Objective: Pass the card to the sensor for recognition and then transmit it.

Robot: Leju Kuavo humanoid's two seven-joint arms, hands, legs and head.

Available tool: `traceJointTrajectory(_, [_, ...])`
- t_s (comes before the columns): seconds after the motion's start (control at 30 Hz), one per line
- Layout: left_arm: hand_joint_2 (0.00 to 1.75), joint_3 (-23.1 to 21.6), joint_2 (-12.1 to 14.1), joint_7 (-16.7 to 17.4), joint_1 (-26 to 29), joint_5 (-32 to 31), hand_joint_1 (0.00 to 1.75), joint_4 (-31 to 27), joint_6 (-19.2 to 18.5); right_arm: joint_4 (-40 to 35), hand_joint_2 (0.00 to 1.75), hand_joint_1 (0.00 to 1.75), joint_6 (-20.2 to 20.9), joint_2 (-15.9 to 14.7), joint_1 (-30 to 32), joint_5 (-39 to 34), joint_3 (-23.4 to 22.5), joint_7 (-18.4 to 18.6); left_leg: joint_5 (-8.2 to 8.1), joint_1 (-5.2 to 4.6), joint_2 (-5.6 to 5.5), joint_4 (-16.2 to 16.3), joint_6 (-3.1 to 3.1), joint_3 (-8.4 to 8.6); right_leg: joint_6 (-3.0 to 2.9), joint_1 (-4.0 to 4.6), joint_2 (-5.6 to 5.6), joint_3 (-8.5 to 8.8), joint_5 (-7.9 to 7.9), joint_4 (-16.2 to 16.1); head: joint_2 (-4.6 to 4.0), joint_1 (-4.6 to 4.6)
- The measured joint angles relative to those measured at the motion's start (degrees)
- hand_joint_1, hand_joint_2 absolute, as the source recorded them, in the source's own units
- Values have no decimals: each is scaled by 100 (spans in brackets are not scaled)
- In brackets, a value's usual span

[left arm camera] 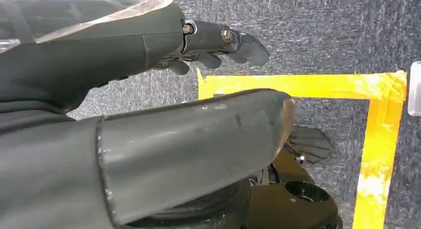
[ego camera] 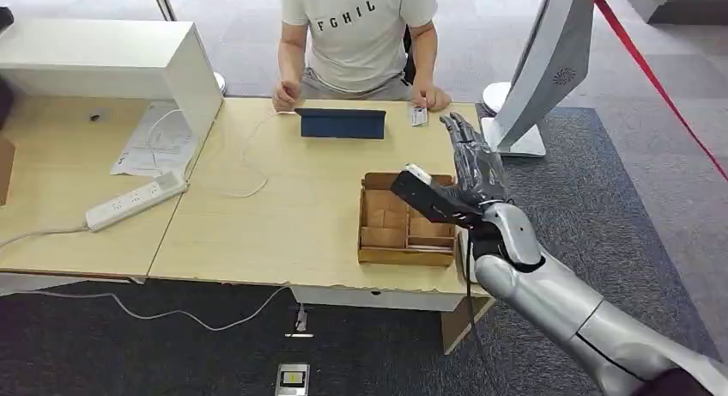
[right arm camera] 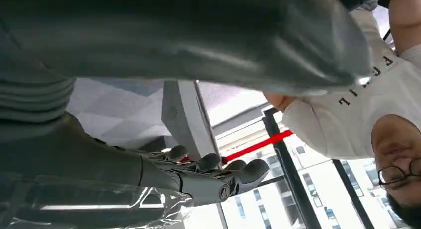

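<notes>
**Right hand raised empty over the box, card at the person's fingers**

A grey carpeted floor (ego camera: 635,181) surrounds a pale wooden table (ego camera: 283,216), with a red barrier strap (ego camera: 652,74) running off toward 2 o'clock. At 12 o'clock a person (ego camera: 359,35) in a light printed T-shirt sits at the far edge of the table, both hands resting on the wood. The card (ego camera: 418,115), small and pale, lies on the table right at the fingers of the person's hand at about 1 o'clock; whether those fingers pinch it or only touch it cannot be told. Just beside it, toward 12 o'clock, stands the dark blue sensor (ego camera: 341,123), a folded, tent-like stand.

The right hand (ego camera: 468,177) is lifted above the table's edge at about 3 o'clock, fingers stretched out and apart, thumb spread wide, holding nothing. It hangs over the far right corner of a cardboard divider box (ego camera: 386,228), well apart from the card. In the right wrist view the same fingers (right arm camera: 218,172) extend loosely with nothing in them.

The left hand (left arm camera: 208,45) hangs down over dark carpet marked with yellow tape (left arm camera: 382,119); its fingers curl slightly and carry nothing.

At 9 o'clock a white power strip (ego camera: 136,200) lies on the table beside a sheet of paper (ego camera: 154,138) and a white box-shaped unit (ego camera: 112,65). A white kiosk stand (ego camera: 545,70) rises at 2 o'clock.
</notes>
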Motion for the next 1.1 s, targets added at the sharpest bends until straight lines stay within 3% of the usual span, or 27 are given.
traceJointTrajectory(0.03, [0, 9, 0, 0, 0, 22, 0, 0, 20, -66, 0, 0, -57, -44, 60, -142, -50, 0, 0, 0, -1, 0, 0, 0, 0, 1, 0, 1, 0, 0, 0, 0])
traceJointTrajectory(0.07, [0, 22, 0, 0, 2, 44, 0, 0, 39, -147, 175, 0, -138, -85, 130, -315, -103, -31, 0, 0, -3, 1, 0, 1, 0, 2, 0, 1, 0, -1, 0, 0])
traceJointTrajectory(0.13, [0, 59, 0, 0, 7, 81, 0, 0, 105, -374, 175, 0, -315, -192, 373, -632, -241, -204, 0, 1, -5, 1, 0, 1, 0, 2, -1, 3, 0, 0, 0, 0])
traceJointTrajectory(0.17, [0, 81, 0, -2, 10, 105, 0, 0, 151, -531, 0, 0, -367, -249, 511, -807, -319, -317, 0, 1, -3, 1, 0, 1, 0, 2, -1, 3, 0, 0, 0, -2])
traceJointTrajectory(0.27, [0, 131, 0, -68, 11, 162, 0, 0, 223, -958, 0, 0, -369, -428, 980, -1029, -507, -509, -3, 0, 1, 0, 2, -1, 0, 2, 0, 2, 0, -1, 0, 0])
traceJointTrajectory(0.37, [0, 170, -4, -142, 10, 199, 0, 0, 273, -1367, 0, 0, -446, -561, 1395, -726, -588, -448, -3, 0, 0, 0, 2, -2, 0, 2, 1, 1, -1, -2, 0, 0])
traceJointTrajectory(0.4, [0, 186, -11, -162, 11, 212, 0, 0, 293, -1478, 175, 0, -481, -590, 1528, -622, -623, -409, -3, 0, 0, 0, 2, -2, 0, 2, 1, 1, -1, -2, 0, 0])
traceJointTrajectory(0.43, [0, 210, -15, -186, 11, 240, 0, 0, 306, -1626, 175, 0, -509, -614, 1694, -454, -680, -358, -3, 0, 0, 0, 2, -2, 0, 2, 1, 1, -1, -2, 0, 0])
traceJointTrajectory(0.47, [0, 234, -22, -208, 12, 249, 0, 0, 306, -1733, 0, 0, -507, -636, 1805, -283, -717, -304, -3, 0, -1, 0, 2, -2, 0, 3, 1, 1, -1, -2, 0, 0])
traceJointTrajectory(0.63, [0, 273, -31, -223, 15, 243, 0, 0, 271, -2302, 0, 0, -422, -774, 2417, 667, -938, 53, -3, 0, 4, -1, 2, -2, 0, 3, 1, 1, -1, -2, 0, -2])
traceJointTrajectory(0.67, [0, 275, -31, -219, 14, 240, 0, 0, 249, -2419, 175, 0, -420, -809, 2518, 761, -988, 111, -3, 0, 3, -1, 2, -1, 0, 2, 1, 0, -1, -2, 0, -2])
traceJointTrajectory(0.9, [0, 278, -28, -173, 15, 140, 0, 0, 179, -3108, 175, 0, 20, -977, 3082, 1507, -1180, 512, -3, 0, 4, 0, 2, -2, 0, 2, 1, 2, -1, -3, 0, -2])
traceJointTrajectory(1.1, [0, 278, -28, -221, 11, 116, 0, 0, 146, -3232, 175, 0, 356, -999, 3235, 2328, -1198, 922, -3, 0, 3, -1, 2, -1, 0, 3, 1, 2, -1, -2, 0, -2])
